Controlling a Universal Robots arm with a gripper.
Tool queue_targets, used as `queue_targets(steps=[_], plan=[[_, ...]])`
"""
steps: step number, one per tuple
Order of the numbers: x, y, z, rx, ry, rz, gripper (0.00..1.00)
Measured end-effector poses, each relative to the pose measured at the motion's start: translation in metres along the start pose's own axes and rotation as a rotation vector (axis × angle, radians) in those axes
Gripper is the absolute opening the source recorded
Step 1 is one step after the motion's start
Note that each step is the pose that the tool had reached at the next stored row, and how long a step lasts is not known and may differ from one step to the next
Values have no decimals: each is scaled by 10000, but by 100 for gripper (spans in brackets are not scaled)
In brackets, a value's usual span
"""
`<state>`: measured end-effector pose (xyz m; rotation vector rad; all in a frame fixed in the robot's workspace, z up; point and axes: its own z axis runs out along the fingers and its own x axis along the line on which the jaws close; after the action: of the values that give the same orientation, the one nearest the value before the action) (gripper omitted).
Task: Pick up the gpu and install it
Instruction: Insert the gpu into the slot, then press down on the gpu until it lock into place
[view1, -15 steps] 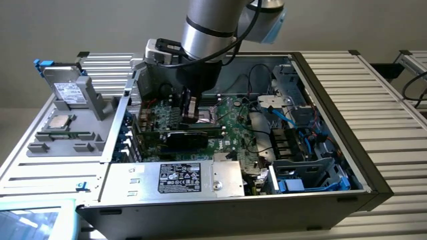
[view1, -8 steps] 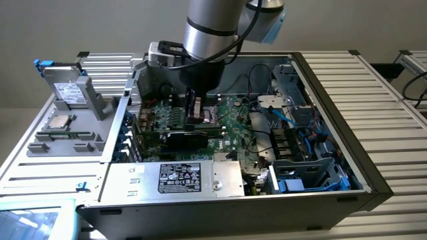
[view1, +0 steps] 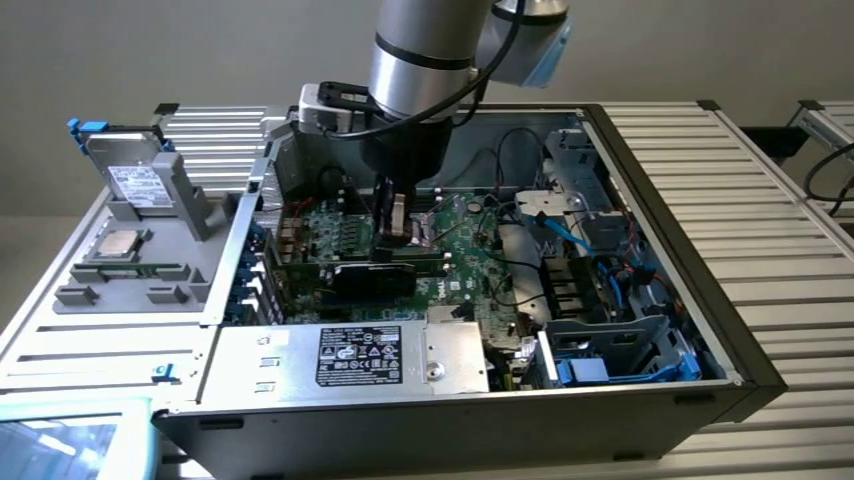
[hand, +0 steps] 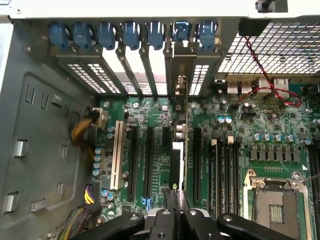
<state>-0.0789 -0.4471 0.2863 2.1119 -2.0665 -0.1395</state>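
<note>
In the exterior view an open computer case (view1: 747, 370) lies on its side in the middle of the frame, with the robot arm (view1: 420, 60) reaching down into it from the top centre. The claw (view1: 395, 240) sits low inside the case, closed tight on the top edge of the gpu (view1: 380, 272), a flat card with a black side facing the camera. The card stands upright on its edge over the green motherboard (view1: 461, 235), at the centre of the frame, running from the exterior view's left to right and meeting the case's rear wall at its left end.

In the wrist view the claw (hand: 174, 212) shows at the bottom centre, its black fingers (hand: 162, 220) pinched together around the gpu (hand: 176, 165), seen edge-on as a thin dark strip. The card runs up the middle of the frame between two long black slots (hand: 148, 160) of the motherboard (hand: 260, 145), and its metal bracket (hand: 180, 90) reaches up among the rear slot covers, under a row of blue clips (hand: 131, 32) along the top. Whether the card is fully seated in a slot cannot be told.

A silver power supply (view1: 354, 355) with a black label lies along the lower centre of the exterior view. To its left, a grey tray (view1: 80, 320) holds a processor chip (view1: 120, 242) and a hard drive (view1: 134, 180) standing upright at the upper left. Blue cables (view1: 607, 275) show at the right inside the case.
</note>
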Motion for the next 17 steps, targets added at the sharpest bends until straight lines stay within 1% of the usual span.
queue_targets(steps=[2,3,4,6,7,12,17], plan=[[-13,8,-42,6,2,-14,12],[-17,9,-48,36,11,-52,12],[-18,9,-47,121,24,-110,12],[-26,9,-48,335,54,-223,12],[-33,9,-49,392,66,-270,12],[-35,9,-48,404,83,-368,12],[-35,9,-48,405,84,-377,12]])
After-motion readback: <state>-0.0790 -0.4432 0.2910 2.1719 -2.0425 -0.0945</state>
